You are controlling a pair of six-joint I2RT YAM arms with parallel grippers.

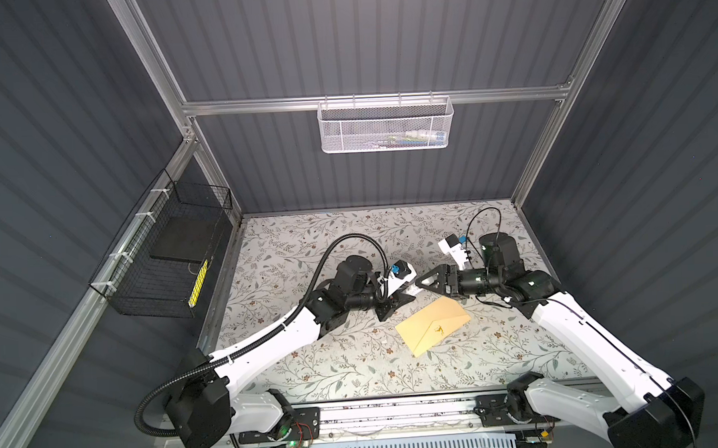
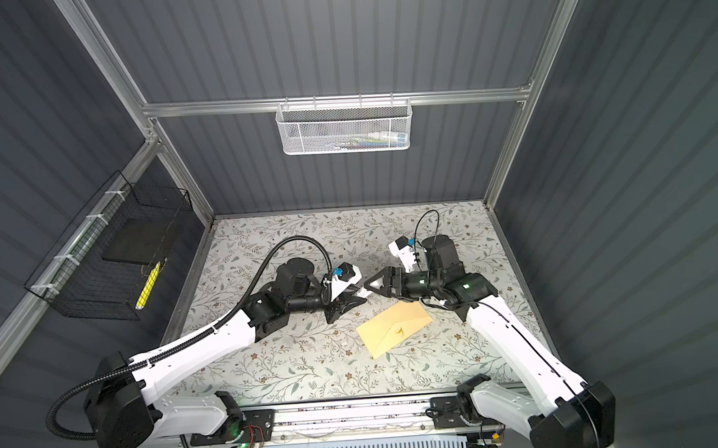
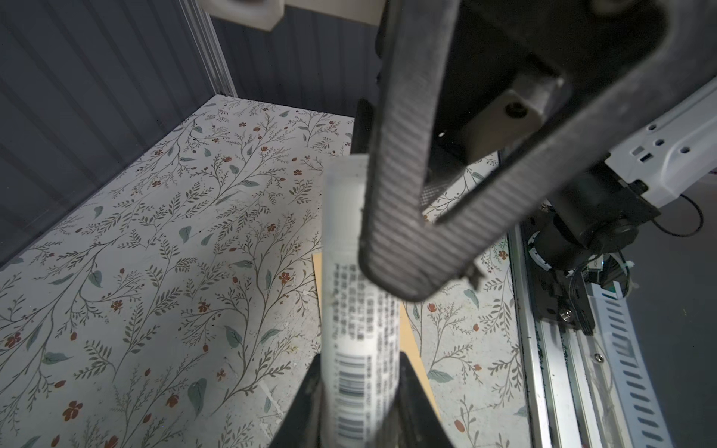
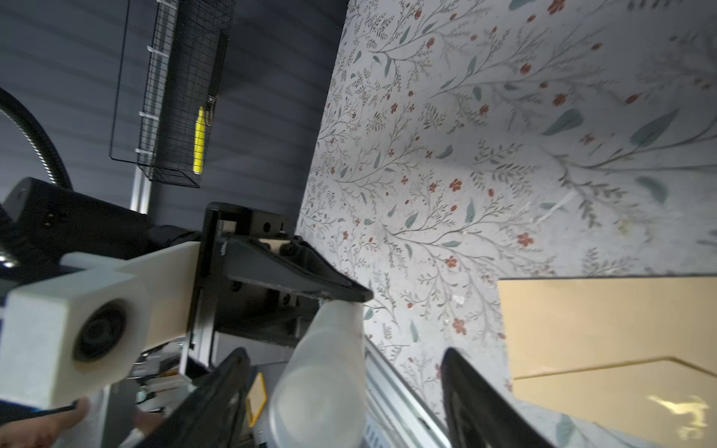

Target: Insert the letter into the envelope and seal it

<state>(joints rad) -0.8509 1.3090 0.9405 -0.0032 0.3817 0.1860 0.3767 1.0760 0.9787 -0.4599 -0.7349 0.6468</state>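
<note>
Left gripper (image 1: 402, 300) pinches the white tube (image 3: 361, 310), and right gripper (image 1: 425, 281) stands spread wide around its far end. Envelope (image 1: 432, 326) lies flat on the table, well below both grippers, flap folded over. No letter in sight, so it's likely tucked inside; gluing and sealing look left to do.

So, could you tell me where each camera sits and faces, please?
Top view: high over the arm bases, facing down; left arm, right arm, table.
Top view: same aim; both arms, envelope.
Left wrist: on the left arm, facing along left gripper and held tube.
Right wrist: on the right arm, facing past right gripper toward left gripper.
Shared: both wrist views show tube and envelope.
</note>
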